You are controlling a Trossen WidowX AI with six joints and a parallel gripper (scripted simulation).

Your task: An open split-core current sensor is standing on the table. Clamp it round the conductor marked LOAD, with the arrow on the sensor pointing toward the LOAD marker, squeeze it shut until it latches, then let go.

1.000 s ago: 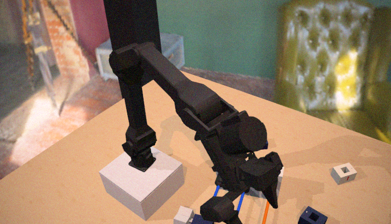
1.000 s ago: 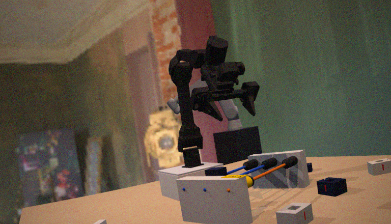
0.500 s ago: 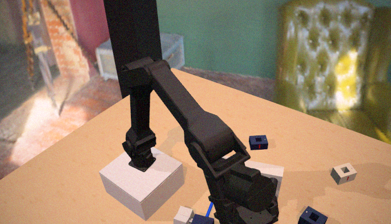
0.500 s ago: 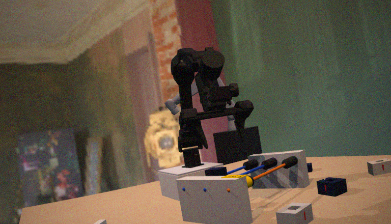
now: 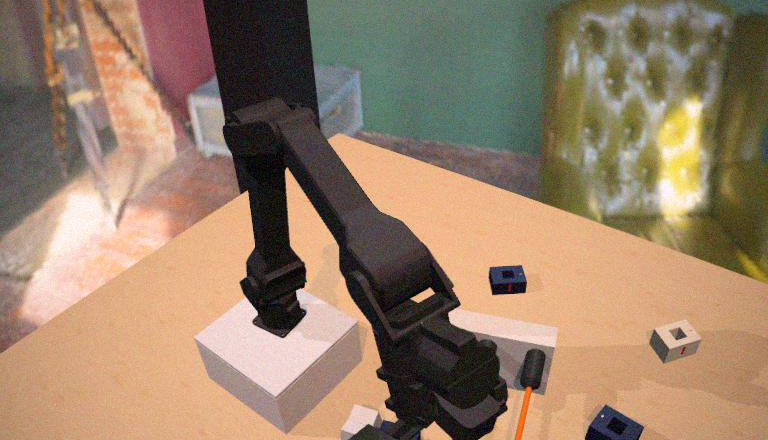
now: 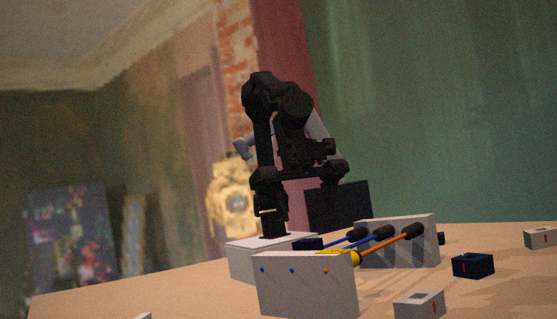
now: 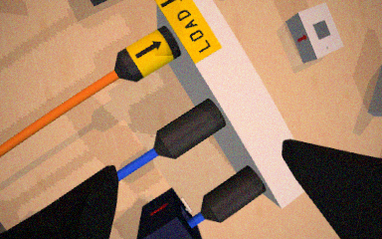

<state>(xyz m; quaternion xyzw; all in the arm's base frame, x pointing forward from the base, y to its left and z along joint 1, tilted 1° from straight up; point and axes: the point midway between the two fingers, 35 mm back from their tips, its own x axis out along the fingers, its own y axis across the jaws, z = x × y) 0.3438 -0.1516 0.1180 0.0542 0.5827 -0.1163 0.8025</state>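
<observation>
My gripper (image 5: 403,427) (image 6: 302,196) (image 7: 202,160) is spread wide, nothing in it; white post (image 6: 304,285) (image 7: 249,95) is the bulk to clear, esp. its top edge by my finger; navy sensor (image 5: 386,425) (image 6: 307,243) (image 7: 164,221), prob. the open one, stands low, next to the nearest blue wire (image 7: 130,165); I'd centre over it, drop straight, grip w/o shutting it; then lift high before crossing to orange LOAD wire (image 5: 523,412) (image 6: 384,245) (image 7: 60,112).

This place looks like a room of an old house: there is a green wall (image 5: 430,44) (image 6: 431,93), a tufted armchair (image 5: 651,107), a column of bare brick (image 5: 121,56) (image 6: 233,32) and a framed painting (image 6: 69,233).
</observation>
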